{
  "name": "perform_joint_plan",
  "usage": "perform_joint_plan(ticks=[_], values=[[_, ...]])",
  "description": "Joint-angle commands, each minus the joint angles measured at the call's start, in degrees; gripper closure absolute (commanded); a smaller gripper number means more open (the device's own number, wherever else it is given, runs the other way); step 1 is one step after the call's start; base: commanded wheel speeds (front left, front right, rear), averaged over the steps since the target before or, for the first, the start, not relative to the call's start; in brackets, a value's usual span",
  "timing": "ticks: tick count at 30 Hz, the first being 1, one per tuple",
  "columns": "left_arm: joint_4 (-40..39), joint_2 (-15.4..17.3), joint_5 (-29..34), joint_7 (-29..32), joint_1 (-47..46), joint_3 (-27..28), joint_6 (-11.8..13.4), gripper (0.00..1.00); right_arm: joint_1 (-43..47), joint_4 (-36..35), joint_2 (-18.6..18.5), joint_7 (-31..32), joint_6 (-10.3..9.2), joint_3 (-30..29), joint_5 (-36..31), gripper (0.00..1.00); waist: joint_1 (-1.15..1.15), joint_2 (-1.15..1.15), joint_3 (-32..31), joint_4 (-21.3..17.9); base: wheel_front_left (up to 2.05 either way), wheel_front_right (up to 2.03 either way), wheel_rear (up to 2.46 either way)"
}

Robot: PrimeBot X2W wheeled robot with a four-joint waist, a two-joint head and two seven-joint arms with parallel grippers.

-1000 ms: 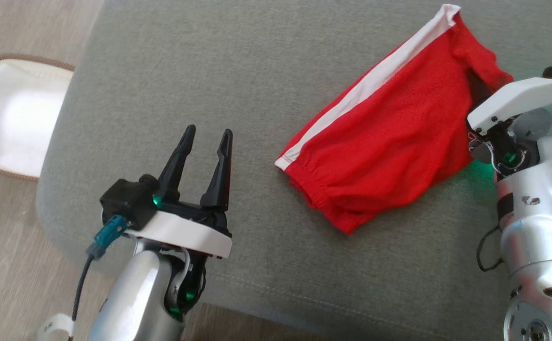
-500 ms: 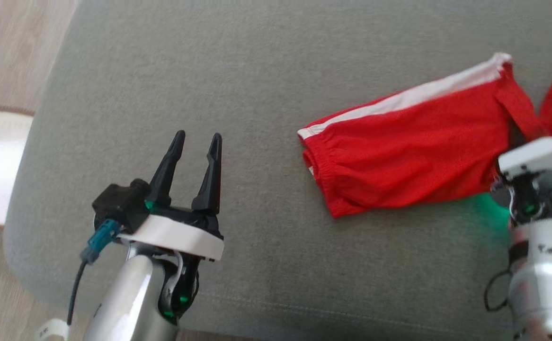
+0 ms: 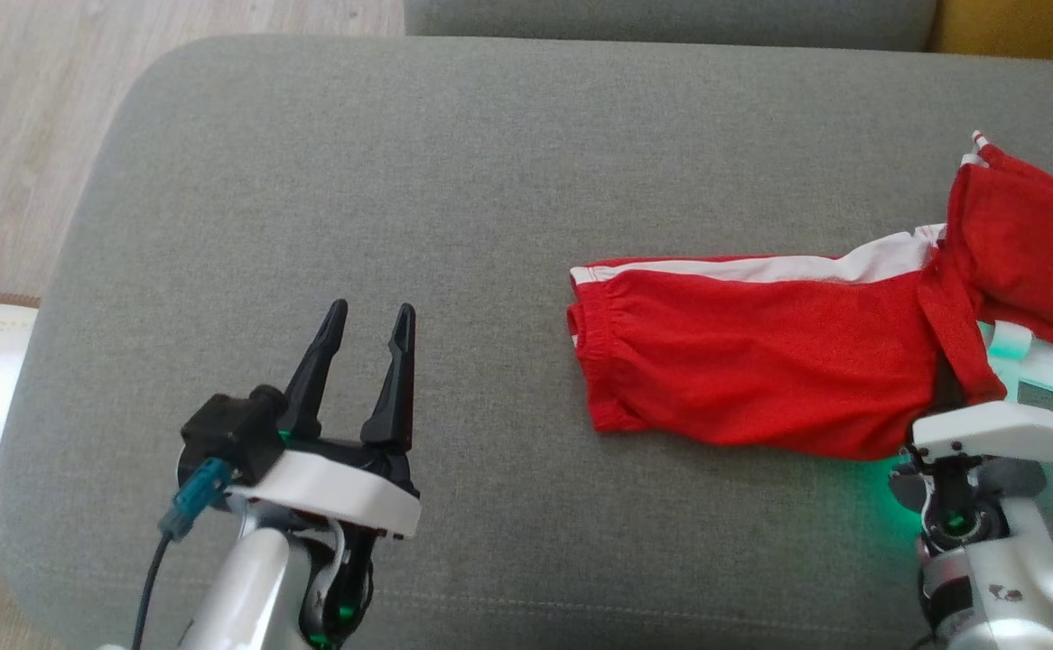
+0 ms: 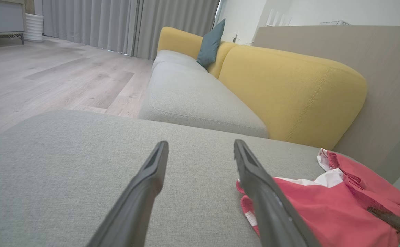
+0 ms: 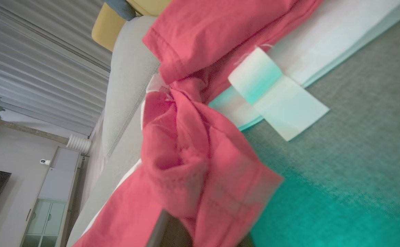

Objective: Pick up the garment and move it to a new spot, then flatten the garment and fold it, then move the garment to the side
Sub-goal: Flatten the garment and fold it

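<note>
The red mesh shorts with a white side stripe (image 3: 761,361) lie along the right of the grey fabric sofa cushion (image 3: 400,162), one bunched fold clenched in my right gripper (image 5: 167,228); my left gripper (image 3: 370,311) hovers released, well apart. I reckon that small pinch may slip if the trailing waistband drags.

A home living room: yellow-backed sofa (image 4: 193,96), long grey curtains (image 4: 100,20), wood floor (image 4: 49,75).

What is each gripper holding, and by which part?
Right gripper is shut on the red shorts, pinching bunched fabric near where the legs meet, opposite the waistband end. Left gripper is open, holding nothing.
</note>
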Motion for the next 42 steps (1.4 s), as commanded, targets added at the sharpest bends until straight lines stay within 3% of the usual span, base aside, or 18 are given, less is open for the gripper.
perform_joint_plan(ticks=[1, 6, 19, 35, 36, 37, 38, 42], values=[[-1.9, 0.3, 0.5, -0.3, -0.9, 1.8, 0.3, 0.00, -2.4, -1.7, 0.0, -1.6, 0.37, 2.7, 0.9, 1.00, 0.00, 0.00, -0.5, 0.2, 0.00, 0.00, 0.00], [-1.7, 0.3, 0.8, -0.3, -0.4, 1.8, 0.3, 0.00, -3.5, -2.4, 0.0, -3.6, 0.37, 6.1, 2.7, 1.00, 0.00, 0.00, -1.6, 0.8, 0.00, 0.00, 0.00], [-1.3, 0.3, 1.0, -0.3, 1.6, 1.8, 0.7, 0.00, -1.4, -13.3, 0.0, -7.4, 0.37, 26.4, 13.1, 1.00, 0.00, 0.00, -4.6, 3.1, 0.00, 0.00, 0.00], [-1.4, 0.3, 0.6, -0.3, 1.9, 1.3, 1.2, 0.00, -3.4, -6.8, 0.0, -10.3, 0.37, 46.1, 17.1, 1.00, 0.00, 0.00, -4.3, 5.7, 0.00, 0.00, 0.00], [-1.5, 0.3, 0.6, -0.3, 1.9, 1.3, 1.2, 0.00, -3.8, -6.1, 0.0, -10.7, 0.37, 47.2, 16.8, 0.84, 0.00, 0.00, -4.3, 5.7, 0.00, 0.00, 0.00], [-1.5, 0.3, 0.5, -0.3, 2.0, 1.3, 1.3, 0.00, -4.1, -5.5, 0.0, -11.1, 0.37, 48.2, 16.5, 0.11, 0.00, 0.00, -4.2, 5.7, 0.00, 0.00, 0.00], [-1.5, 0.3, 0.4, -0.3, 2.0, 1.3, 1.4, 0.00, -4.4, -5.2, 0.0, -11.4, 0.37, 49.2, 16.4, 0.00, 0.00, 0.00, -4.2, 5.7, 0.00, 0.00, 0.00], [-1.5, 0.3, 0.5, -0.3, 2.1, 1.3, 1.3, 0.00, -5.0, -5.3, 0.0, -12.2, 0.37, 54.1, 16.8, 0.00, 0.00, 0.00, -3.9, 5.7, 0.00, 0.00, 0.00]])
